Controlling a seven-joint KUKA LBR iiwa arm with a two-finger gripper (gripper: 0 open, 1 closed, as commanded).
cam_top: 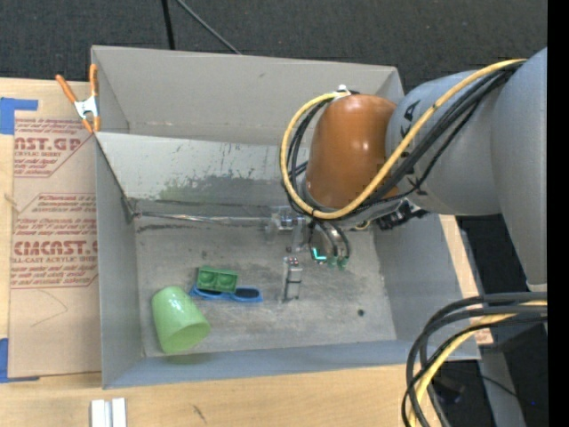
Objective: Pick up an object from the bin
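Grey metal bin [116, 238], floor mostly bare; gripper [288, 253] sits low over the middle, spread and empty.
We see its two fingers apart w/ only bare floor between, so nothing's grasped yet. Nearest pick is a small green block [217, 280] lying on a flat blue piece [240, 295], just left of the gripper, not touching it. A pale green cup [180, 320] lies on its side further left, near the front-left corner. Risks, as we judge them: closing where it stands grabs air; block + blue piece taken together, one may slip out; the cup is round and prob. rolls if nudged.
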